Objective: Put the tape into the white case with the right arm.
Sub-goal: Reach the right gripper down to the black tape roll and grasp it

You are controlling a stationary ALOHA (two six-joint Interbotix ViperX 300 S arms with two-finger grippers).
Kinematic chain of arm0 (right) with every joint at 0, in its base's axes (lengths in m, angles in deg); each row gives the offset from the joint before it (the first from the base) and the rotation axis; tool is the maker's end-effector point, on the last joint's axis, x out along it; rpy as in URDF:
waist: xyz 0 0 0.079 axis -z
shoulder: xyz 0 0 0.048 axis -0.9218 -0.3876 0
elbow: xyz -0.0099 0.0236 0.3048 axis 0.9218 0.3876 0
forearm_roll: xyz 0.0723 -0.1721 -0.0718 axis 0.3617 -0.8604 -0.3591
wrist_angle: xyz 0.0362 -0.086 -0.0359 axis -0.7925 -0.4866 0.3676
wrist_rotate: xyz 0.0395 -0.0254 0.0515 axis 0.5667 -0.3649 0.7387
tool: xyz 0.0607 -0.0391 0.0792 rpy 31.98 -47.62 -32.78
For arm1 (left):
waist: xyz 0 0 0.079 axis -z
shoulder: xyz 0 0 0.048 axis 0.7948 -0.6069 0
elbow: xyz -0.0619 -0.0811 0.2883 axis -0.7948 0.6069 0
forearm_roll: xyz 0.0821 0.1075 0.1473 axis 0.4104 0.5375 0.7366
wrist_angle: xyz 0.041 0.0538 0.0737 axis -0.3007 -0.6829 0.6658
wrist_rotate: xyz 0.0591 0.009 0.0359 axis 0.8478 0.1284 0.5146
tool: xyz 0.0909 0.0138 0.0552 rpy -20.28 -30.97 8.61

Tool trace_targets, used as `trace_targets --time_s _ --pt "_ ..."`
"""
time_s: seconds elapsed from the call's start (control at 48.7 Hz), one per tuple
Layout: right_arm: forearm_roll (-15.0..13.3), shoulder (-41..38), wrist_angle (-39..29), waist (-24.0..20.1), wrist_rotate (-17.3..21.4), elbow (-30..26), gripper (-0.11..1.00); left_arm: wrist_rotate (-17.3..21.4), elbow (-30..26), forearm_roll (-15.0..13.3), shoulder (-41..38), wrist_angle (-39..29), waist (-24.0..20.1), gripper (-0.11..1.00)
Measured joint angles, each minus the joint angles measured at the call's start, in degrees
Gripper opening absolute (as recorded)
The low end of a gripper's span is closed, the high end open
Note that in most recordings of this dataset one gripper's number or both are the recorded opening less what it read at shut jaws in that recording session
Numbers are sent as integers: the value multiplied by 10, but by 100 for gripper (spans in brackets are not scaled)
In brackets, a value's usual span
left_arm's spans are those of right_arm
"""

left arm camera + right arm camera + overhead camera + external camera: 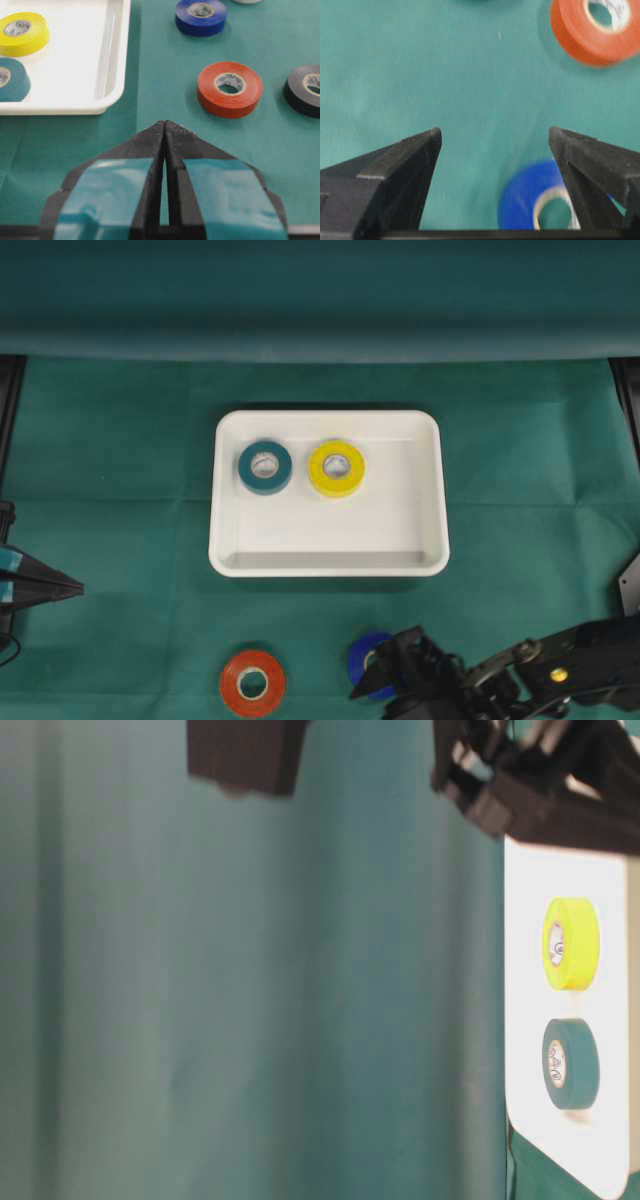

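Green cloth covers the worktop, with bare room all round the white case at its middle. Inside, a teal roll and a yellow roll sit near the far rim, the nearer half free. At the front edge lie an orange roll and the blue tape, with the right claw spread open over it, not gripping. The left claw, pressed closed, rests at the left margin.
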Motion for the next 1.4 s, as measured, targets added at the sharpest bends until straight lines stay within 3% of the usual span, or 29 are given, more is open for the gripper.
trace_targets --time_s 0.863,1.397 --pt "0 -178 12 -28 1 -230 64 -4 -1 0 0 1 0 0" --pt "0 -211 8 -30 30 -261 64 -18 0 1 0 1 0 0"
